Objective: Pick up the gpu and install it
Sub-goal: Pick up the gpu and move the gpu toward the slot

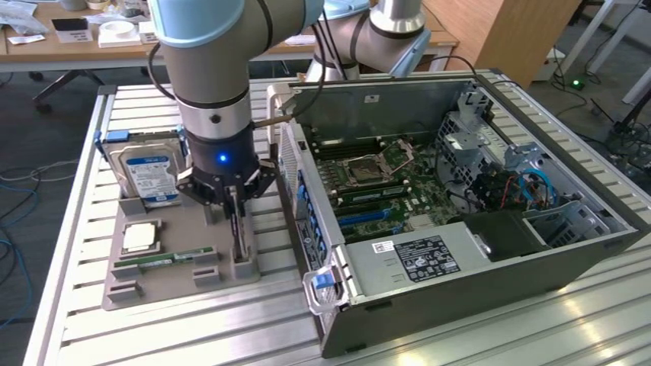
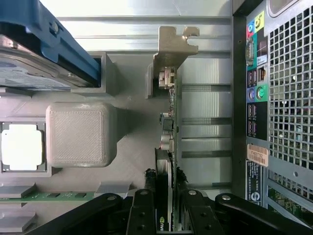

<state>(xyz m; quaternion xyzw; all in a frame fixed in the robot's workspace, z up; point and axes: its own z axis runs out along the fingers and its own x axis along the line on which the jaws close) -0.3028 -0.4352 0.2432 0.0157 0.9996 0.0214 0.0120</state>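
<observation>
The gpu (image 1: pixel 240 235) stands on edge in a slot of the grey holder tray (image 1: pixel 168 290), just beside the open computer case (image 1: pixel 407 267). In the wrist view the gpu (image 2: pixel 170 115) is seen edge-on, its silvery bracket at the far end. My gripper (image 1: pixel 236 207) has come down from above onto the card's top edge. In the wrist view my gripper (image 2: pixel 166 182) has a black finger on each side of the board, both pressing against it. The card still sits in its slot.
On the tray are a blue-and-white-labelled hard drive (image 1: pixel 149 171), a processor (image 1: pixel 140 236) and a green memory stick (image 1: pixel 163 259). The case lies open with its motherboard (image 1: pixel 371 191) and blue slots exposed. Its rear port panel (image 2: pixel 257 73) is close beside the card.
</observation>
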